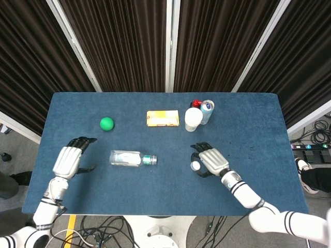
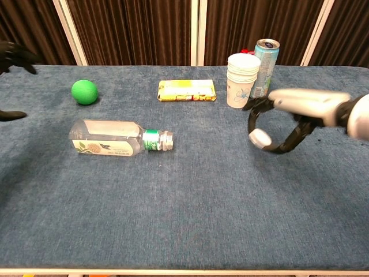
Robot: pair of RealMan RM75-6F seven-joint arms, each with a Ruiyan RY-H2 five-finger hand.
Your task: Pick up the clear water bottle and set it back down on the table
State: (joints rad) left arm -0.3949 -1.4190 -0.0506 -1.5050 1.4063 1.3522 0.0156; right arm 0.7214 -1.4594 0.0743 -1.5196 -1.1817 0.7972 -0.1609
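Bottle (image 1: 132, 158) lying alone, green ball (image 1: 106, 123) and cups (image 1: 193, 119) behind, left hand's fingers spread, empty, right hand holding a small white object.

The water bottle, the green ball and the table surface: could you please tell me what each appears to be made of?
Water bottle: clear, glossy plastic, since the table shows through it. Green ball: smooth and matte, possibly foam or rubber. Table: blue covering with a felt-like nap, probably fabric.
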